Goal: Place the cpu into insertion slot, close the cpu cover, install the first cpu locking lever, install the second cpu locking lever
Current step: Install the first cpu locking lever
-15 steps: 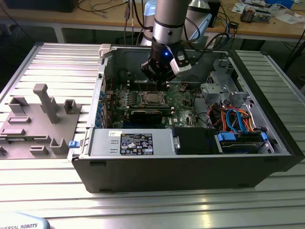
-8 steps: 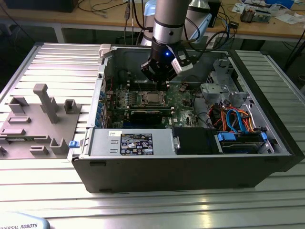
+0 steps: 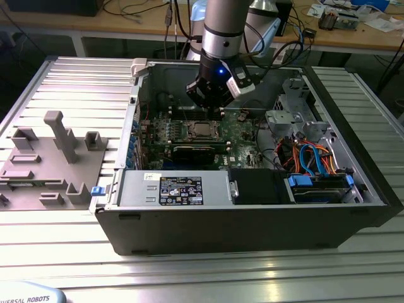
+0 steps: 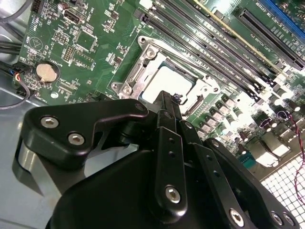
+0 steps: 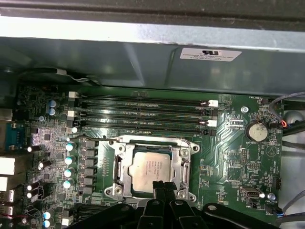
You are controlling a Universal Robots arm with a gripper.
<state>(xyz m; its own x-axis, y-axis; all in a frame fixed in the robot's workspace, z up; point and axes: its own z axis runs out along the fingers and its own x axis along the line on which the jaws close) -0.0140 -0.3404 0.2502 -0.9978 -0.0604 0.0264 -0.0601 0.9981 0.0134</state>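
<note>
First wrist view: cpu [image 5: 148, 170] seated in socket mid-motherboard [image 5: 228, 138], cpu cover [image 5: 125, 164] closed flat around it. Gripper [image 5: 161, 185] fingers pinched together, holding nothing, tips at cover's edge. Judgement: chip light, rigid, fragile; grip by edges only.

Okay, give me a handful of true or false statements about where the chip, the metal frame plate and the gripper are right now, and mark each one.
1. The cpu sits in the socket on the motherboard. True.
2. The cpu cover stands raised upright, away from the chip. False: in both wrist views it lies flat around the chip.
3. The gripper is at the socket's edge, fingertips together. True.
4. The gripper hovers over the grey fixture beside the case. False: in the exterior view it reaches down inside the computer case.
5. A round coin battery sits on the board. True.
</note>
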